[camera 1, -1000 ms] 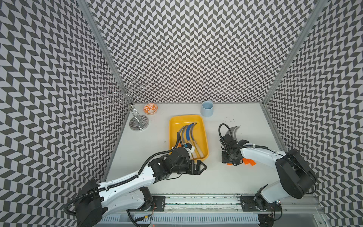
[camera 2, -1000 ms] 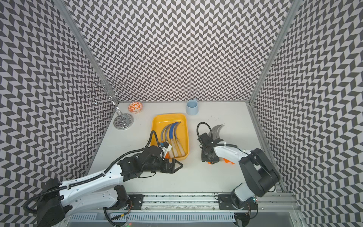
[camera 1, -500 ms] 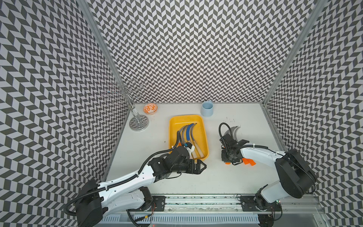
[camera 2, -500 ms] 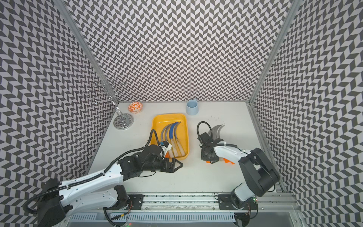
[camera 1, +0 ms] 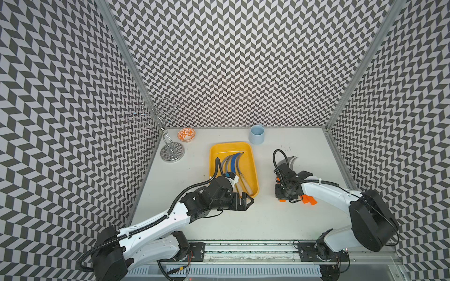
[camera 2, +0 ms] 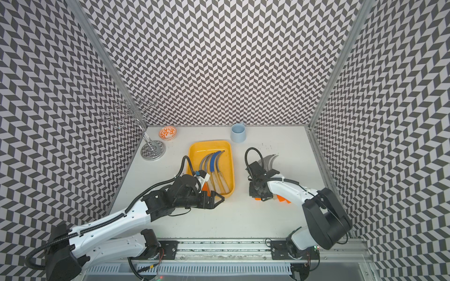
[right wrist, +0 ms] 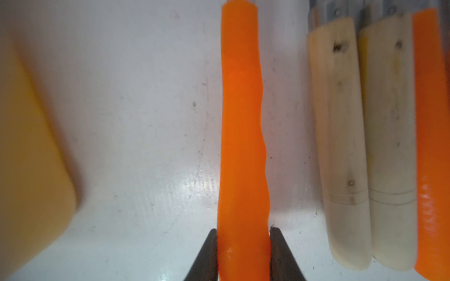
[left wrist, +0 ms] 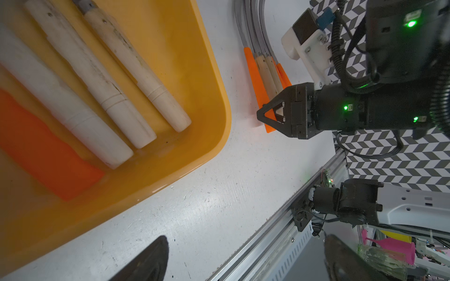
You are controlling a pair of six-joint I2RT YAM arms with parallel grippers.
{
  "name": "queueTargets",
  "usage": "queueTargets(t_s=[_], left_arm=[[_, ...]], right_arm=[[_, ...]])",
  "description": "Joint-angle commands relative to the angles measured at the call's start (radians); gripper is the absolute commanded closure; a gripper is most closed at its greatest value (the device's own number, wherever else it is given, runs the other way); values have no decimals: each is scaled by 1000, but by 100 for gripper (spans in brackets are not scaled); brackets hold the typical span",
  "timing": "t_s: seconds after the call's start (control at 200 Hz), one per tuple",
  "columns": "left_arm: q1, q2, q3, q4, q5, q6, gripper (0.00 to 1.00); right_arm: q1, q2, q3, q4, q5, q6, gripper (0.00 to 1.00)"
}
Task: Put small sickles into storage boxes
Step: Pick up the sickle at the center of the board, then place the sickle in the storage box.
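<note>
Pick-up in hand: right gripper (right wrist: 243,230) pinches an orange-handled sickle (right wrist: 241,109); left gripper (camera 1: 246,202) spread, empty. Next likely calls for a clear lift, then carrying left into the tray (camera 1: 229,148).

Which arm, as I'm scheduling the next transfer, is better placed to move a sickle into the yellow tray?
Right. The right gripper is closed on an orange-handled sickle lying beside the yellow tray; the left gripper is open and empty near the tray's front corner.

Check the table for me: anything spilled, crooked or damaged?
Nothing stands out. The tray sickles lie side by side in the tray. The five table sickles lie in a row, with the right gripper shut on one orange handle. The wooden handles look scuffed, not broken.
</note>
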Motion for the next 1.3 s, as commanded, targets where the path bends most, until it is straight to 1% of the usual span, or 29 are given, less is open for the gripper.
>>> queueTargets(t_s=[0.0, 0.275, 0.406, 0.741, 0.951, 1.292], left_arm=[[25, -16, 34, -22, -7, 27, 0], [80, -11, 53, -29, 22, 53, 0], [94, -10, 61, -37, 29, 64, 0], [131, -8, 80, -55, 49, 90, 0], [180, -11, 107, -88, 66, 126, 0], [243, -33, 121, -125, 76, 159, 0]], right_arm=[[-1, -36, 52, -17, -4, -26, 91], [0, -39, 102, -35, -10, -32, 92], [-1, -40, 118, -43, -10, -35, 93], [-1, -47, 182, -74, -21, -35, 93], [3, -44, 217, -83, -41, -34, 93], [59, -32, 290, -99, -55, -23, 93]])
